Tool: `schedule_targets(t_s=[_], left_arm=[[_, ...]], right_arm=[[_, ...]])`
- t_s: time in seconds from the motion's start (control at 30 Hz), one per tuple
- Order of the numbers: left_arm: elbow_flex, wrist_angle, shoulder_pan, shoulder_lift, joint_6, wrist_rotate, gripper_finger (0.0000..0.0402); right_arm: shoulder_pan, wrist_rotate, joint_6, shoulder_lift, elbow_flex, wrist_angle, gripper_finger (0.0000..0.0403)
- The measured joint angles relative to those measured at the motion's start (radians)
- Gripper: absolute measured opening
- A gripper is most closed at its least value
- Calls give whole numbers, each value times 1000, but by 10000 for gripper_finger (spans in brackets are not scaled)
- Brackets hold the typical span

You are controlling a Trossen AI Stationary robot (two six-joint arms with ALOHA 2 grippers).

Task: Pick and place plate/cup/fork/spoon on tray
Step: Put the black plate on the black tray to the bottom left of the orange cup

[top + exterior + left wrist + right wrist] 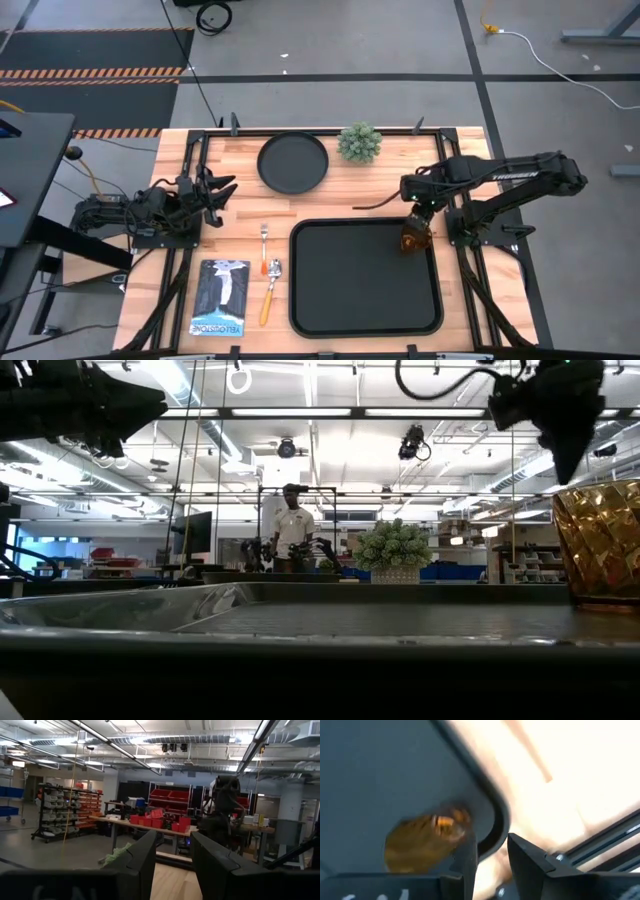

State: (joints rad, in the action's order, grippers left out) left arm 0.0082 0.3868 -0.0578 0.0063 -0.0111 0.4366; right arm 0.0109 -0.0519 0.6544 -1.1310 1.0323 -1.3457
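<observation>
The cup (411, 240), a small faceted amber tumbler, stands upright on the tray (365, 320) in its far right corner, just inside the raised rim; it looks light, rigid and smooth-walled, so a grip across its side walls near mid-height probably suits it better than a pinch on the lip. The right gripper (418, 214) hangs just above and beside the cup, its fingers (532, 865) parted and holding nothing. The plate (292, 162) lies flat on the surface beyond the tray, near the potted plant (360, 143); stiff and low, it offers only its shallow rim as a hold. The fork (264, 240) and spoon (271, 288) lie on the surface just left of the tray, thin, hard and probably slippery, best taken across their handles. A booklet (219, 297) lies left of them. The left gripper (218, 193) waits at the left edge, fingers apart and empty. The tray's remaining floor is bare, leaving room for 3 more items; its rim must be cleared on entry.
</observation>
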Motion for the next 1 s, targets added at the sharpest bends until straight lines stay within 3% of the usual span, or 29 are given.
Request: schedule_targets(t_s=[0.13,0.37,0.57,1.0], left_arm=[[0,6,0,0,1,-5,128],[0,-12,0,0,1,-98,128],[0,-60,0,1,46,-99,128],[3,-105,0,159,166,75,128]], right_arm=[[-5,-92,-34,-3,19,70,116],[-40,-82,-181,-101,20,362,110],[-81,-96,-340,-226,39,518,109],[-133,-165,-714,-510,214,742,109]])
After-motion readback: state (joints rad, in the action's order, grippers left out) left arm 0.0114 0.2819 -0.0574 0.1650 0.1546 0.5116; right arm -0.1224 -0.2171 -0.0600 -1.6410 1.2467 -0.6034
